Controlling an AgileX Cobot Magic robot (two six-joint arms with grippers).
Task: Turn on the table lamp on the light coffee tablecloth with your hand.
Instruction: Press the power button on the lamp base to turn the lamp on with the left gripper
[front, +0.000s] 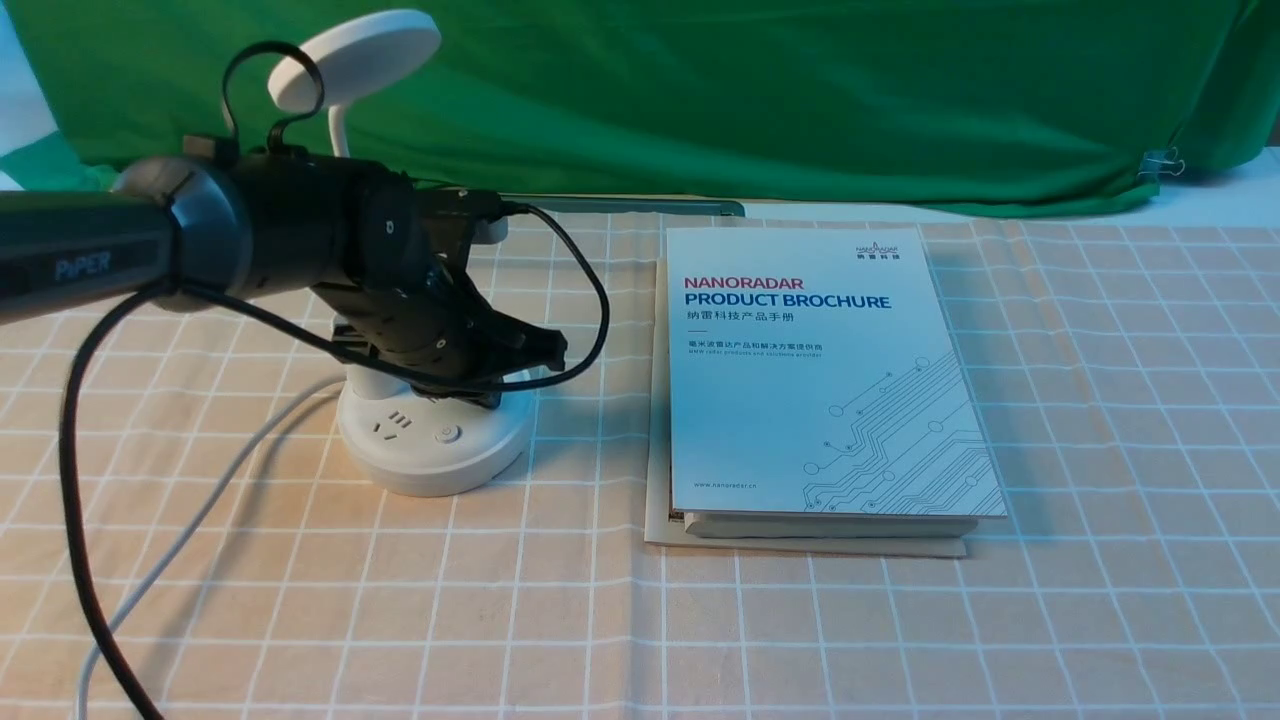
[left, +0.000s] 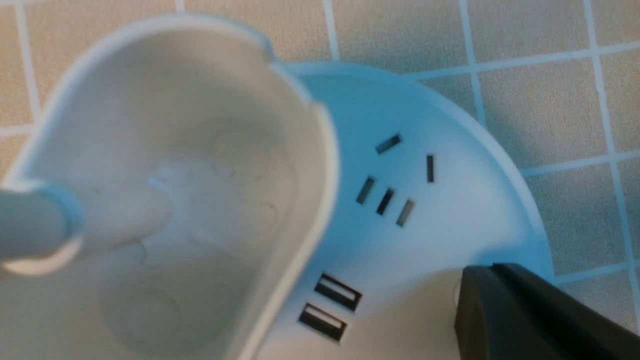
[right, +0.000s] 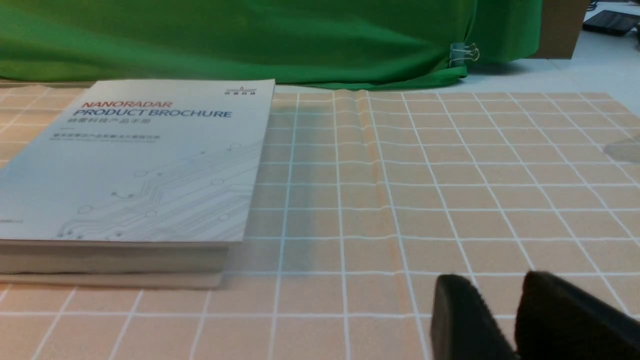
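Note:
The white table lamp stands on the light coffee tablecloth (front: 900, 620) at the left. Its disc head (front: 355, 55) is up at the back, and its round base (front: 435, 445) shows sockets and a round button (front: 447, 434). My left gripper (front: 553, 350), on the arm lettered "PiPER", hangs over the right side of the base. In the left wrist view the cup holder (left: 175, 175) and the base (left: 440, 210) fill the frame. My left gripper (left: 492, 267) is shut, its tip at a faint round button edge; I cannot tell if it touches. My right gripper (right: 495, 287) is well above bare cloth, its jaws slightly apart and empty.
A stack of white "NANORADAR PRODUCT BROCHURE" booklets (front: 820, 370) lies right of the lamp, also in the right wrist view (right: 135, 165). The lamp's white cord (front: 190, 530) runs to the front left. A green backdrop cloth (front: 750, 90) hangs behind.

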